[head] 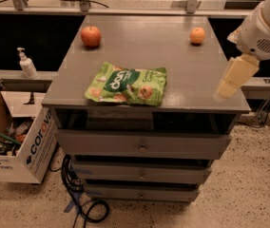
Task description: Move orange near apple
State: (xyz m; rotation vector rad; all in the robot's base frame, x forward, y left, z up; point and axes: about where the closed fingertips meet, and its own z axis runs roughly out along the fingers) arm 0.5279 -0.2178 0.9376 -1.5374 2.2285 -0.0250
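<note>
The small orange [197, 35] sits at the back right of the grey cabinet top [182, 80]. The red apple [91, 36], with yellowish patches, sits at the back left, far from the orange. My gripper [233, 79] is cream-coloured and hangs from the white arm [267, 26] over the right edge of the cabinet top. It is in front of and to the right of the orange and holds nothing that I can see.
A green snack bag [127, 84] lies flat near the front middle of the top. Drawers are below. A cardboard box [18, 146] and a pump bottle [27, 64] are at the left. Cables [85, 208] lie on the floor.
</note>
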